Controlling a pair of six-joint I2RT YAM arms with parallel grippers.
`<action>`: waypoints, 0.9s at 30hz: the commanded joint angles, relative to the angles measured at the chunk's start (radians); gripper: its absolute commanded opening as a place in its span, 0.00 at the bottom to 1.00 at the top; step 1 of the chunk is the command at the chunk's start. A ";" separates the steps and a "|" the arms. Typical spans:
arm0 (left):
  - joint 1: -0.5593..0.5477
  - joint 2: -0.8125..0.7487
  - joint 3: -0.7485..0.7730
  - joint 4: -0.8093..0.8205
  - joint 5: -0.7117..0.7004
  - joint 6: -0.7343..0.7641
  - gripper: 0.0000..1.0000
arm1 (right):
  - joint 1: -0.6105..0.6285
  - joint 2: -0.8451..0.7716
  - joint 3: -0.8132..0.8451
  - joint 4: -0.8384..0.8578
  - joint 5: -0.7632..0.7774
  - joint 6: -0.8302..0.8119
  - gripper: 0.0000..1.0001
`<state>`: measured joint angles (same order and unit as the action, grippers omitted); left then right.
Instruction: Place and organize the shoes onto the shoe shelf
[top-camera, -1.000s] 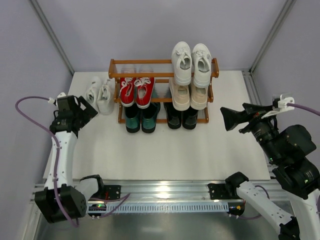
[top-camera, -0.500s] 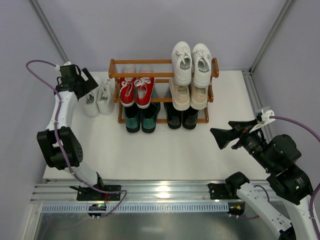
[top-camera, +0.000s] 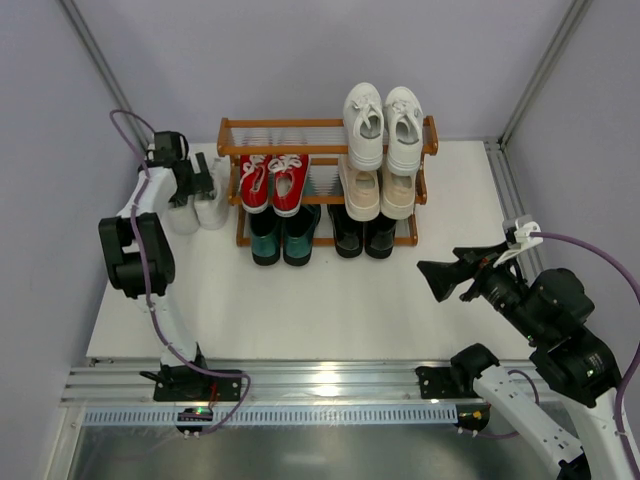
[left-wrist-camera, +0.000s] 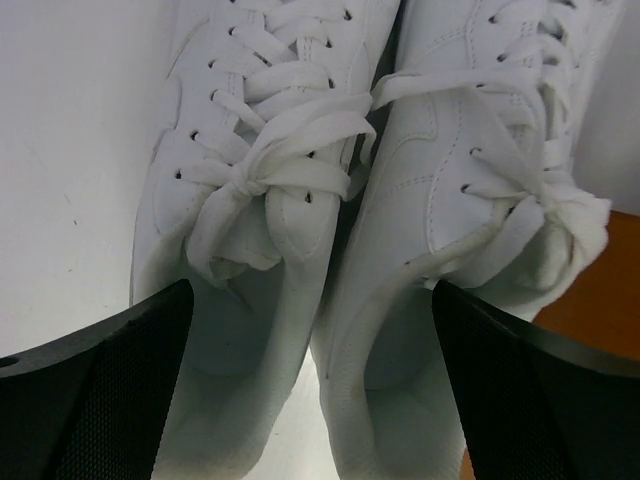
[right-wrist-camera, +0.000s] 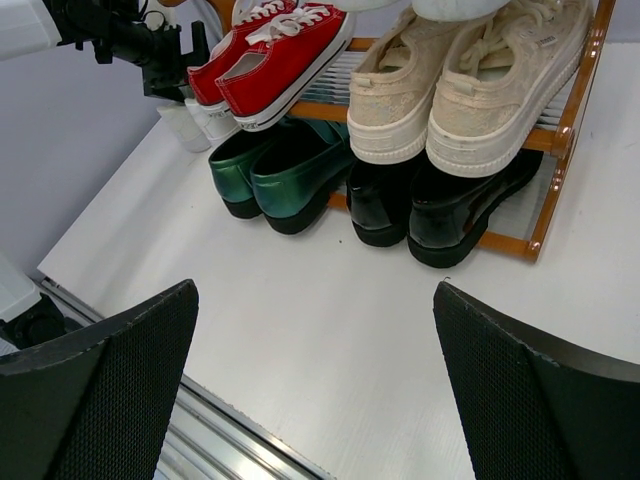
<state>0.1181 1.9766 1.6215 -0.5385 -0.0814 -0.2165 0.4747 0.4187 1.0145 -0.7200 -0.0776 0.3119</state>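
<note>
The shoe shelf (top-camera: 430, 135) holds white sneakers (top-camera: 383, 125) on the top tier. Red sneakers (top-camera: 272, 180) and beige sneakers (top-camera: 378, 190) are on the middle tier. Green loafers (top-camera: 283, 235) and black loafers (top-camera: 364, 235) are on the bottom tier. A second white sneaker pair (top-camera: 205, 200) stands on the table left of the shelf. My left gripper (top-camera: 195, 175) is open over this pair. In the left wrist view its fingers (left-wrist-camera: 90, 400) flank both heels (left-wrist-camera: 300, 300). My right gripper (top-camera: 440, 278) is open and empty, high over the table, right of the shelf front.
The right wrist view shows the shelf (right-wrist-camera: 570, 130), the shoes on its lower tiers and the left arm (right-wrist-camera: 120, 35) at the white pair (right-wrist-camera: 195, 120). A metal rail (top-camera: 320, 385) runs along the near table edge. Walls stand close behind and beside the shelf.
My left arm has swung from the near left up to the white pair beside the shelf. My right gripper has come down and a little left.
</note>
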 joint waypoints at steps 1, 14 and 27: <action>-0.011 0.010 0.020 0.009 -0.006 0.095 1.00 | -0.001 0.006 -0.008 0.017 -0.005 0.006 1.00; -0.044 0.165 -0.017 -0.058 -0.041 0.111 0.62 | 0.001 0.014 -0.037 0.033 -0.011 0.006 1.00; -0.002 0.058 -0.072 -0.141 -0.161 -0.121 0.00 | 0.001 0.000 -0.044 0.028 -0.024 0.004 1.00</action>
<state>0.0742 2.0686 1.6199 -0.5484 -0.1646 -0.1856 0.4747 0.4240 0.9688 -0.7200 -0.0879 0.3130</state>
